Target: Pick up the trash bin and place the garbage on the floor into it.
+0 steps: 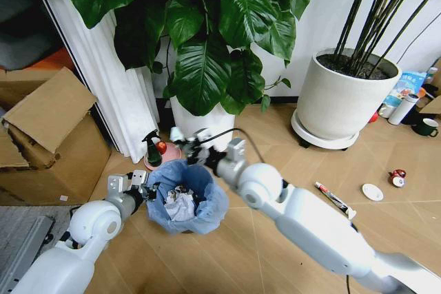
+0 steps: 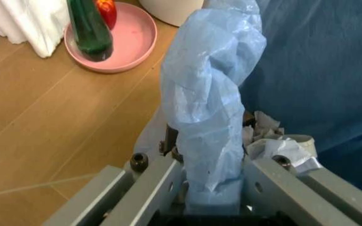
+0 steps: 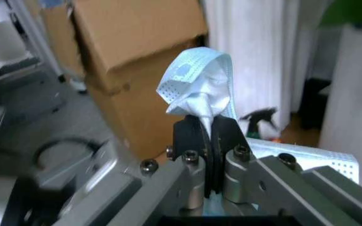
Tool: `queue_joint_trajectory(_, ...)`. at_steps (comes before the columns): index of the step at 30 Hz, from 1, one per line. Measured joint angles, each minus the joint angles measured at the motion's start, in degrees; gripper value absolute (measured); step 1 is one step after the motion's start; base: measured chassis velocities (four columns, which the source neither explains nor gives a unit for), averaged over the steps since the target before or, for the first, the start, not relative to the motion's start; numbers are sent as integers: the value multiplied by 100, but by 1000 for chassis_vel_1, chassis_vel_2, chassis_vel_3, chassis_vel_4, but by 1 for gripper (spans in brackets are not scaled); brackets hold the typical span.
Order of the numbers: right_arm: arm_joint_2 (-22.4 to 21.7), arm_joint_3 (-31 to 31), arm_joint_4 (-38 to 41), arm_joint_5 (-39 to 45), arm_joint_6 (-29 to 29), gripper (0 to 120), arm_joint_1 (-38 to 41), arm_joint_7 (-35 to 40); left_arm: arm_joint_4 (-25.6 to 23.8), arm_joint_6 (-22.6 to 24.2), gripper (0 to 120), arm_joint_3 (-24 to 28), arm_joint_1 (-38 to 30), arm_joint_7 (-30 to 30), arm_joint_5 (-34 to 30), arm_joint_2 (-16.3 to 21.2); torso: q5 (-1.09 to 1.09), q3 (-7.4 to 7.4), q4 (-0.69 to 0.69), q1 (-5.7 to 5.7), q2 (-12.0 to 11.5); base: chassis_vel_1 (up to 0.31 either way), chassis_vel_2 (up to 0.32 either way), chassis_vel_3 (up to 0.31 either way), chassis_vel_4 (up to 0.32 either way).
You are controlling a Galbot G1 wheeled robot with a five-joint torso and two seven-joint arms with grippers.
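With the left gripper (image 1: 141, 182) clamping the bin (image 1: 185, 197) rim and paper wads (image 1: 180, 206) inside, the right gripper (image 3: 206, 141) pinches a face mask above it, while a tube (image 1: 333, 198), disc (image 1: 373, 192) and bottle (image 1: 397, 177) lie on the floor (image 1: 275, 253).

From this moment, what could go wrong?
1. The left hand pinches only the bin's thin blue bag, which may tear or slip off the trash bin.
2. The right hand holds a face mask near the bin's far rim; released here, it could miss.
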Motion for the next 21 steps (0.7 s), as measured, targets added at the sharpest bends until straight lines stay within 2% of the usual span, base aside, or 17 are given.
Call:
queue_joint_trajectory(4,-39,-111,13,20,-144,0,-107,-62,9,1,0,-14,-8,-7,2,-26,0,0,-3,0,0,0,0,0,0)
queue_joint_trajectory(7,4,-110,7,36,-233,10,-218,-104,14,1,0,-37,-27,-7,-12,-14,1,0,-3,0,0,0,0,0,0)
queue_joint_trajectory(8,4,-110,7,36,-233,10,-218,-104,14,1,0,-37,-27,-7,-12,-14,1,0,-3,0,0,0,0,0,0)
queue_joint_trajectory(11,44,-97,6,47,-302,26,-280,-112,25,1,0,-54,-34,-4,-19,-13,1,0,-1,0,0,0,0,0,0)
queue_joint_trajectory(12,44,-97,6,47,-302,26,-280,-112,25,1,0,-54,-34,-4,-19,-13,1,0,-1,0,0,0,0,0,0)
queue_joint_trajectory(15,46,-70,5,45,-361,41,-315,-133,25,1,0,-57,-25,-3,-18,-22,1,0,-1,0,0,0,0,0,0)
queue_joint_trajectory(20,64,-57,-4,33,-368,53,-338,-142,25,1,0,-60,-20,-2,-16,-31,1,0,-1,0,0,0,0,0,0)
queue_joint_trajectory(21,87,-49,-18,27,-369,59,-353,-143,23,1,0,-61,-18,-2,-16,-32,1,0,-1,0,0,0,0,0,0)
